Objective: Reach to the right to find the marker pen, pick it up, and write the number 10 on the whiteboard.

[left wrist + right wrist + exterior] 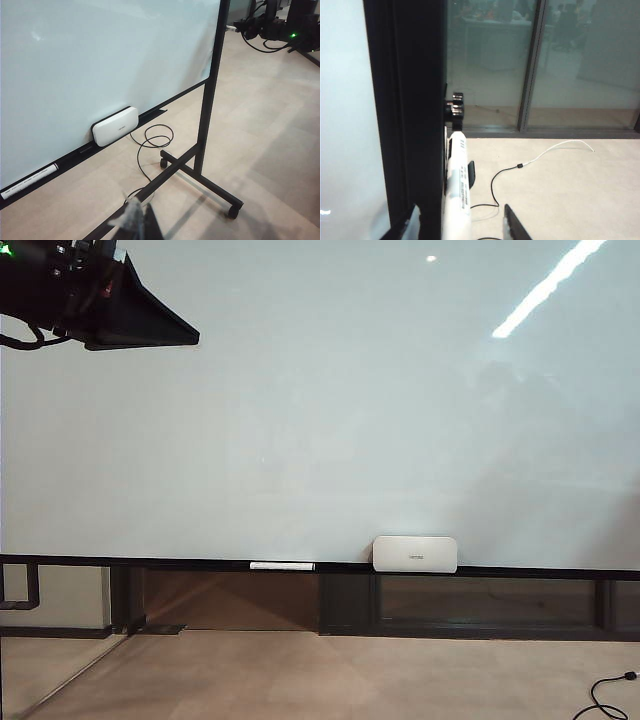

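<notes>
Right end effector: fingers about half open at the whiteboard's dark side post, the marker pen standing between them, contact unclear. Left end effector: raised at the board's upper left, closed and empty. Board surface carries no writing.

Right tool (about half open) low
</notes>
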Controlling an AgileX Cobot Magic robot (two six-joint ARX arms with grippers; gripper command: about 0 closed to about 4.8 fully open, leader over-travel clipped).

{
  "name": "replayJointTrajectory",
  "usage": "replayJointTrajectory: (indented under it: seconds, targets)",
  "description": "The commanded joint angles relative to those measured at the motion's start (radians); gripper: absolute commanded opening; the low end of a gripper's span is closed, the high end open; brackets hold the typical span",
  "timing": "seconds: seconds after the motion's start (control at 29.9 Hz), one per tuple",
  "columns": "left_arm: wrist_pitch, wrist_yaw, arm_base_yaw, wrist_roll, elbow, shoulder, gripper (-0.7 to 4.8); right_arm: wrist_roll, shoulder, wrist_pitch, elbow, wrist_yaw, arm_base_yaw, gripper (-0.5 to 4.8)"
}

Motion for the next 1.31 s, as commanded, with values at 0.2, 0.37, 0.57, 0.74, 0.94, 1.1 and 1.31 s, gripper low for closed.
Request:
replayJointTrajectory:
  seconds: [0.2, 0.37, 0.57, 0.74, 0.94, 1.1, 1.31]
  targets:
    - [0.018, 0.001, -0.001, 0.001, 0.005, -0.003, -0.06, 0.002, 0.024, -0.010, 0.023, -0.001, 0.004, 2.12]
    - [0.025, 0.000, -0.001, 0.000, 0.005, -0.003, -0.06, 0.001, 0.024, -0.005, 0.034, -0.001, 0.005, 2.12]
    - [0.027, -0.014, -0.001, 0.000, 0.005, -0.003, -0.06, 0.001, 0.025, -0.008, 0.052, -0.001, 0.005, 2.11]
    - [0.028, -0.014, -0.001, 0.002, 0.005, -0.003, -0.06, 0.002, 0.037, 0.006, 0.053, 0.000, 0.006, 2.11]
    - [0.027, -0.014, -0.001, 0.004, 0.005, -0.003, -0.06, 0.024, 0.060, 0.050, 0.053, 0.000, 0.017, 2.12]
    - [0.027, -0.014, -0.001, 0.004, 0.005, -0.003, -0.06, 0.023, 0.062, 0.069, 0.053, 0.014, 0.023, 2.11]
    - [0.027, -0.014, -0.001, 0.003, 0.005, -0.003, -0.06, 0.023, 0.074, 0.046, 0.082, 0.037, 0.022, 2.10]
